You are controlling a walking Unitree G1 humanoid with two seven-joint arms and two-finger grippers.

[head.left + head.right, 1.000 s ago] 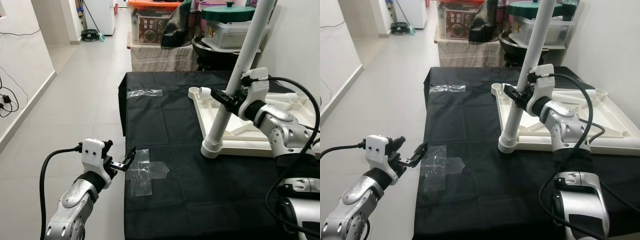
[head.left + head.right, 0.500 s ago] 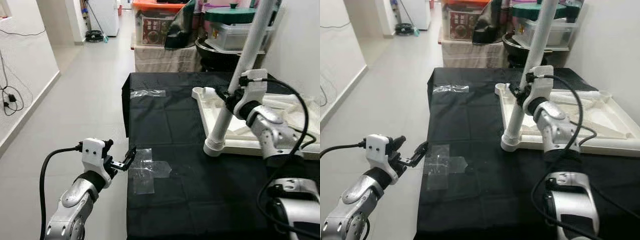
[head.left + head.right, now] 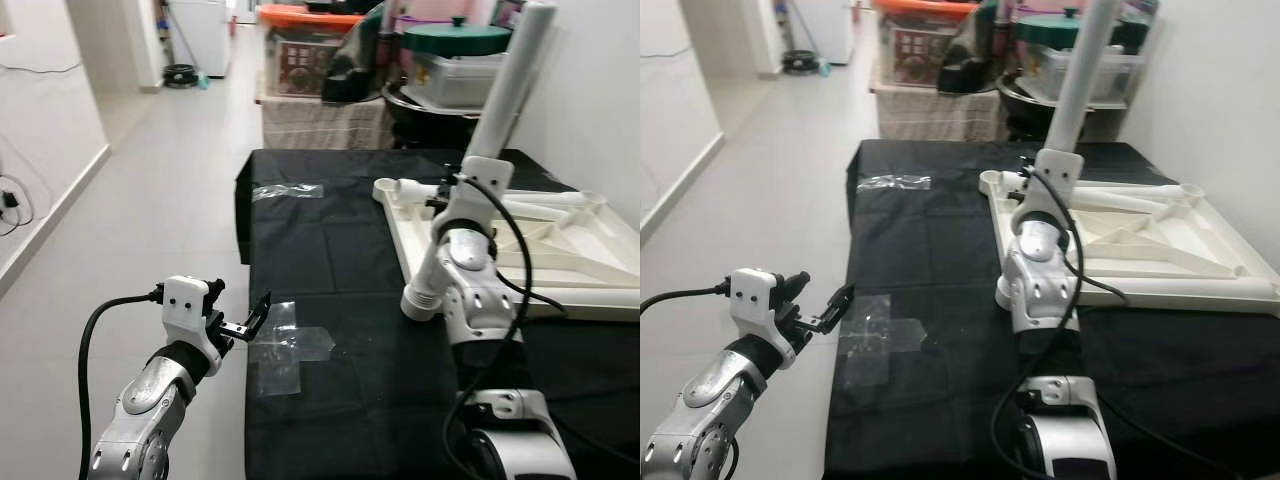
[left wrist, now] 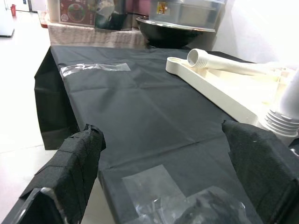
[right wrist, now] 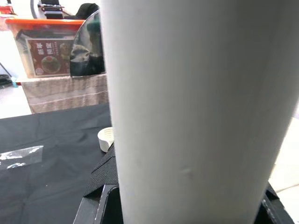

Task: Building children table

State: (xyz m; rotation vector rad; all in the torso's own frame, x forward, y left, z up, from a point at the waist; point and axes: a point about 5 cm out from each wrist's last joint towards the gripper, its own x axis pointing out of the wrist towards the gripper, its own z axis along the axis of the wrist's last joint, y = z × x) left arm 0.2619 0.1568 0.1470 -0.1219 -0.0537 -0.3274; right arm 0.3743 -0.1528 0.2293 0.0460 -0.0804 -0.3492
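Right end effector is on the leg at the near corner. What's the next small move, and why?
Probably keep turning the leg into its corner socket. The right end effector is closed around it, and its threaded base sits at the near corner of the upturned tabletop, leaning slightly. The left end effector hangs open off the cloth's edge, so it could brace the tabletop.

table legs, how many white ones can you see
2. One table leg stands upright in the near corner of the upturned tabletop, held by the right claw. Another lying leg rests across the tabletop's far end. Others may be hidden.
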